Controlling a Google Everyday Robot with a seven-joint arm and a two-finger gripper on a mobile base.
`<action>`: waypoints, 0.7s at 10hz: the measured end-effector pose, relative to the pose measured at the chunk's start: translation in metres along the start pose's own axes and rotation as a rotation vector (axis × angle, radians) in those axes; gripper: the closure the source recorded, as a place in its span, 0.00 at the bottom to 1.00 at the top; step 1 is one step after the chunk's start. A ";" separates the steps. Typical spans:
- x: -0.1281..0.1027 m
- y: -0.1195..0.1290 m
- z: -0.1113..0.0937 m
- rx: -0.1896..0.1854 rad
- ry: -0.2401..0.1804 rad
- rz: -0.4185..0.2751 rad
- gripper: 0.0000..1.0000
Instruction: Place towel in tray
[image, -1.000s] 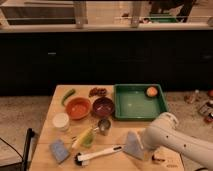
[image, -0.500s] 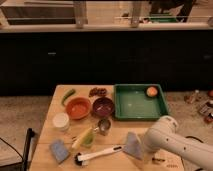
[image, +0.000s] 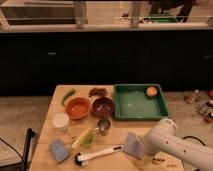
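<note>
The towel (image: 132, 144) is a grey-blue folded cloth standing up in a peak on the wooden table, near the front edge. The green tray (image: 131, 102) sits at the back right of the table, with an orange fruit (image: 151, 91) in its far right corner. My white arm (image: 172, 145) reaches in from the lower right. My gripper (image: 144, 152) is at the towel's right side, low over the table and mostly hidden by the arm's end. I cannot tell whether it touches the towel.
Left of the tray are a purple bowl (image: 102, 106), an orange bowl (image: 78, 107), a green pepper (image: 68, 95) and brown snacks (image: 97, 92). In front are a metal cup (image: 104, 125), a white tub (image: 61, 121), a blue sponge (image: 59, 150) and a white-handled brush (image: 97, 154).
My arm has sunk slightly and shifted toward the towel. The towel and the other things stay where they were.
</note>
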 end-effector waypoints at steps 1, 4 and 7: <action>-0.003 -0.004 0.001 0.003 -0.001 -0.011 0.20; -0.011 -0.011 0.004 0.001 -0.001 -0.037 0.20; -0.017 -0.018 0.009 -0.003 -0.005 -0.050 0.20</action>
